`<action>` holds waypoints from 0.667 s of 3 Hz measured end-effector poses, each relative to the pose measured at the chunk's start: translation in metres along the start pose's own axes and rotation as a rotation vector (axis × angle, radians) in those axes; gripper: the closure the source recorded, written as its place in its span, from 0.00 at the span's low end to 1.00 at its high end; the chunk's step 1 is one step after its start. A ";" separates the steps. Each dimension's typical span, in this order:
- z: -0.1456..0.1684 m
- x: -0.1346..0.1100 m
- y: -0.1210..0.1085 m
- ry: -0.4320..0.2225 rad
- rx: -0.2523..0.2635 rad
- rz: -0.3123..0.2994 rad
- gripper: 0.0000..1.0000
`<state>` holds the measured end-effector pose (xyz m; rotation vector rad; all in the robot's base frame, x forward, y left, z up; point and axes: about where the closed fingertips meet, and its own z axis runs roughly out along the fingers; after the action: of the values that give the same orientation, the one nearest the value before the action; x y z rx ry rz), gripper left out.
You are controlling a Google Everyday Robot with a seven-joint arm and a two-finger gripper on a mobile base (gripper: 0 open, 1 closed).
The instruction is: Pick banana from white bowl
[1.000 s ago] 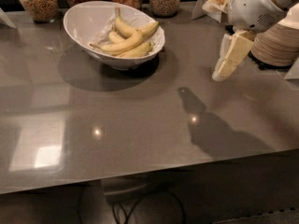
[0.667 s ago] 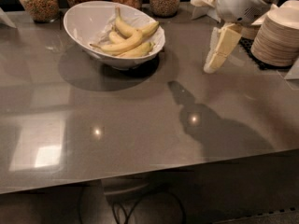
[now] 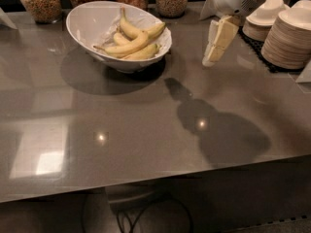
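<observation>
The white bowl (image 3: 87, 21) stands at the back left of the grey counter, with several bananas piled in it. The longest banana (image 3: 127, 45) lies across the pile, evenly yellow, with its thin stem pointing left. A greenish-tinged banana (image 3: 145, 52) lies in front of it and a shorter one (image 3: 120, 38) behind. My gripper (image 3: 215, 50) hangs above the counter to the right of the bowl, fingers pointing down and left, holding nothing that I can see.
Several glass jars (image 3: 41, 1) of grains line the back edge. Stacks of small pale bowls and plates (image 3: 291, 35) stand on a dark mat at the right. The counter's front edge runs across the lower part of the view.
My gripper has moved left toward the bowl, and its shadow on the counter has shifted left with it. The bananas have not moved.
</observation>
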<state>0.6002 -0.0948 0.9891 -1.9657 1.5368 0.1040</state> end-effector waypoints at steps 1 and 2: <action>0.006 -0.008 -0.010 0.022 0.006 -0.109 0.00; 0.019 -0.023 -0.022 0.062 -0.001 -0.290 0.00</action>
<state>0.6188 -0.0631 0.9931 -2.1867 1.2720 -0.0775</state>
